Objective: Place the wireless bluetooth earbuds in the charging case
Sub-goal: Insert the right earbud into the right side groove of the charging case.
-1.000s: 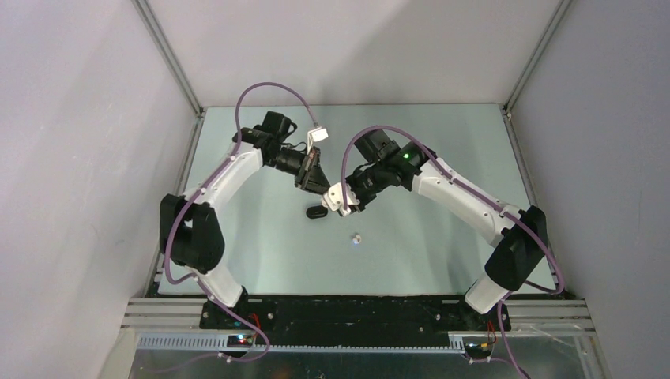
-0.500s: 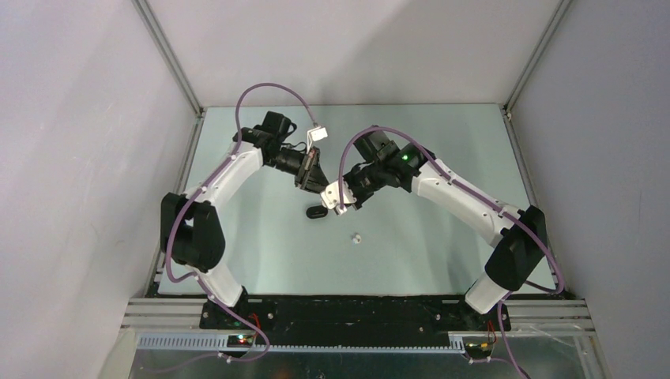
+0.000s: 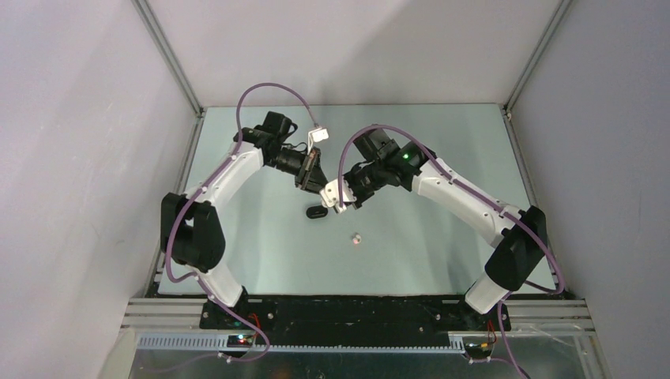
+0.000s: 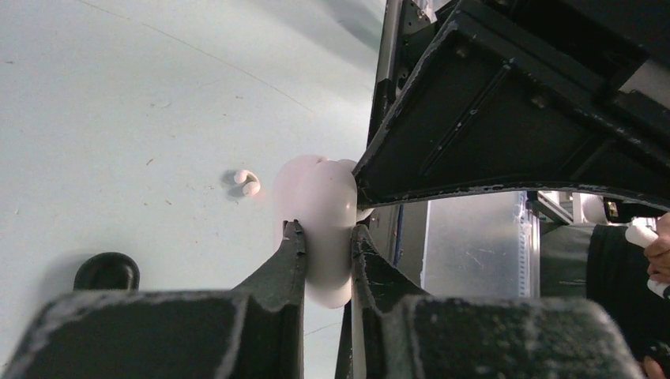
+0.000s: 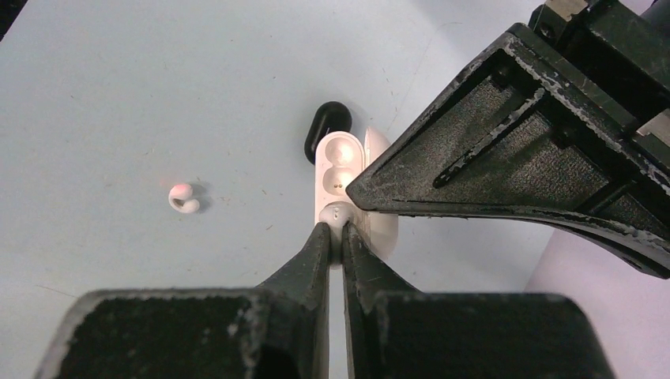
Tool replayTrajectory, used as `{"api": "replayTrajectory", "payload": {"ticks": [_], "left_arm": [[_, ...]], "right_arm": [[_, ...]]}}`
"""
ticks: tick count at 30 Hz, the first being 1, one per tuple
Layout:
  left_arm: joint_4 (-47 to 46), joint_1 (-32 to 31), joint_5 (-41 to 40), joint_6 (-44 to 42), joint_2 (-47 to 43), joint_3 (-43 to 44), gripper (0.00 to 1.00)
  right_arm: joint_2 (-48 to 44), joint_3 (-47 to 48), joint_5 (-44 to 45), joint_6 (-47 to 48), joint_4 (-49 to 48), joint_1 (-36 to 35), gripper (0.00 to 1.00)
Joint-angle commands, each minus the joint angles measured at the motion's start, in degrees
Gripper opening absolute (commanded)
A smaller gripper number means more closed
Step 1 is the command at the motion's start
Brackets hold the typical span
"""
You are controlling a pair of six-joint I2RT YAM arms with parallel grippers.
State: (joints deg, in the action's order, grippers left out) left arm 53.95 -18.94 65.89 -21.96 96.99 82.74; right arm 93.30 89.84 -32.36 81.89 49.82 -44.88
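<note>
My left gripper (image 4: 325, 230) is shut on the open white charging case (image 4: 324, 197) and holds it above the table. My right gripper (image 5: 336, 229) is shut on a white earbud (image 5: 337, 212) and holds it at the near end of the case (image 5: 338, 170). The case's far pocket (image 5: 342, 154) is empty. A second white earbud (image 5: 183, 197) lies loose on the table; it also shows in the top view (image 3: 357, 237) and the left wrist view (image 4: 247, 181). In the top view both grippers, left (image 3: 316, 180) and right (image 3: 338, 199), meet mid-table. No black earbuds are in view.
A closed black oval case (image 3: 318, 212) lies on the table just below the grippers; it also shows in the right wrist view (image 5: 327, 126) and the left wrist view (image 4: 107, 271). Grey walls and metal rails enclose the table.
My right gripper has moved a little left, bringing its white earbud up to the case held by the left gripper. The left arm and the loose earbud have stayed put.
</note>
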Motion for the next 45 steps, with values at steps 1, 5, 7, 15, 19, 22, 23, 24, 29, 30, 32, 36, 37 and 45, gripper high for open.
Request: {"api": "replayTrajectory", "payload": {"ticks": [1, 5, 7, 15, 19, 22, 23, 24, 29, 30, 32, 36, 37, 45], "left_arm": [[-0.32, -0.21, -0.40, -1.59, -2.15, 2.26, 0.00], [-0.26, -0.31, -0.38, -1.56, -2.15, 2.17, 0.00], [-0.25, -0.35, -0.36, -1.47, -2.11, 2.21, 0.00], [-0.33, -0.31, 0.09, -1.51, -1.98, 2.29, 0.00], [-0.30, -0.31, 0.18, -1.46, -1.87, 2.26, 0.00], [-0.28, -0.31, 0.13, -1.59, -1.80, 2.34, 0.00], [-0.30, -0.27, 0.17, -1.55, -1.76, 2.34, 0.00], [-0.32, -0.23, 0.20, -1.58, -1.69, 2.34, 0.00], [-0.30, -0.23, 0.05, -1.49, -1.60, 2.30, 0.00], [-0.28, -0.27, 0.03, -1.51, -1.57, 2.27, 0.00], [-0.26, -0.28, -0.05, -1.42, -1.42, 2.30, 0.00], [-0.25, -0.27, 0.02, -1.42, -1.17, 2.47, 0.00], [-0.25, -0.28, 0.05, -1.42, -1.13, 2.50, 0.00], [-0.24, -0.24, -1.13, -1.41, -1.24, 2.28, 0.00]], "right_arm": [[0.72, 2.81, 0.04, -1.53, 1.98, -0.08, 0.08], [0.79, 2.00, 0.89, -2.81, -1.03, -0.45, 0.10], [0.99, 2.12, 0.87, -2.92, -1.15, -0.45, 0.10], [1.61, 2.33, 0.19, -4.10, -2.33, -0.71, 0.10], [2.33, 2.52, 0.83, -3.93, -2.55, -0.96, 0.10], [2.61, 2.53, 1.77, -3.62, -2.32, -0.99, 0.10], [2.77, 2.57, 1.82, -3.43, -1.98, -0.95, 0.10], [2.86, 2.60, 2.00, -3.33, -1.77, -0.94, 0.10], [2.40, 2.31, 2.51, -3.66, -1.96, -0.72, 0.18], [2.28, 2.33, 2.36, -4.15, -2.26, -0.64, 0.19], [1.87, 2.65, 2.08, -4.49, -2.31, -0.37, 0.20], [1.30, 2.82, 1.88, -4.58, -2.02, -0.38, 0.21], [1.29, 2.85, 1.87, -4.65, -2.02, -0.40, 0.22], [-2.91, 5.04, -1.09, -8.40, -1.75, 0.09, 0.30]]}}
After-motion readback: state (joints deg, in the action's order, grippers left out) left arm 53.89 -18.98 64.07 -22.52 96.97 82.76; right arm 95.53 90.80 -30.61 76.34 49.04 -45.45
